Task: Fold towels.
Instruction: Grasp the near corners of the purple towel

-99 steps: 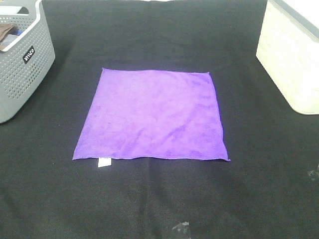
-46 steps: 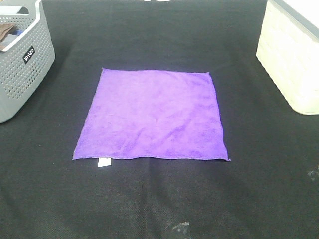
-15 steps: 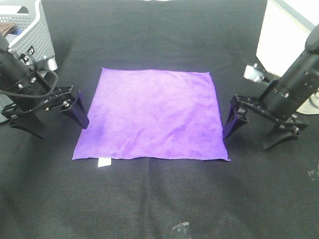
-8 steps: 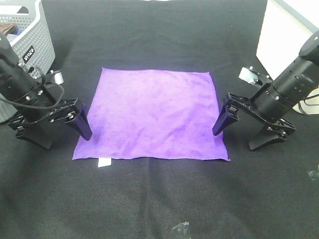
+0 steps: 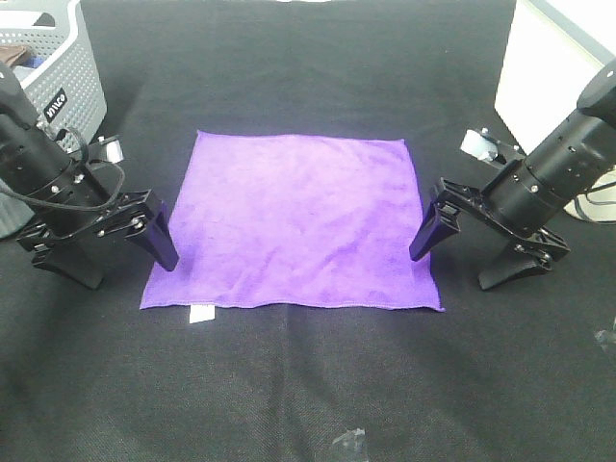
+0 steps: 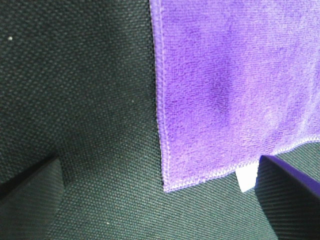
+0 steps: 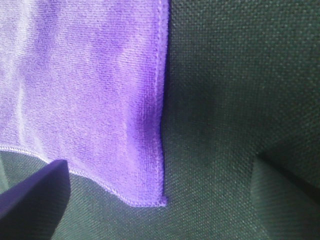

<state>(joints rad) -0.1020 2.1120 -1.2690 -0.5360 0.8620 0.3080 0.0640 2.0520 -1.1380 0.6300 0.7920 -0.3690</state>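
A purple towel (image 5: 294,223) lies flat and unfolded on the black table, with a white label (image 5: 201,314) at its near left corner. My left gripper (image 5: 120,258) is open beside the towel's left edge, one finger (image 5: 159,241) over the edge near that corner. In the left wrist view the open left gripper (image 6: 159,161) straddles the towel's (image 6: 235,85) corner and the label (image 6: 246,179). My right gripper (image 5: 469,252) is open at the right edge, one finger (image 5: 428,231) over it. In the right wrist view the right gripper (image 7: 161,160) straddles the towel's (image 7: 95,85) near right corner.
A grey perforated basket (image 5: 48,106) holding cloths stands at the back left, behind the left arm. A white bin (image 5: 553,106) stands at the back right, behind the right arm. The table is covered in black cloth (image 5: 308,385).
Both arms came into view and moved down to the towel's near corners with jaws open. In the last half second they barely moved. The towel has not moved.
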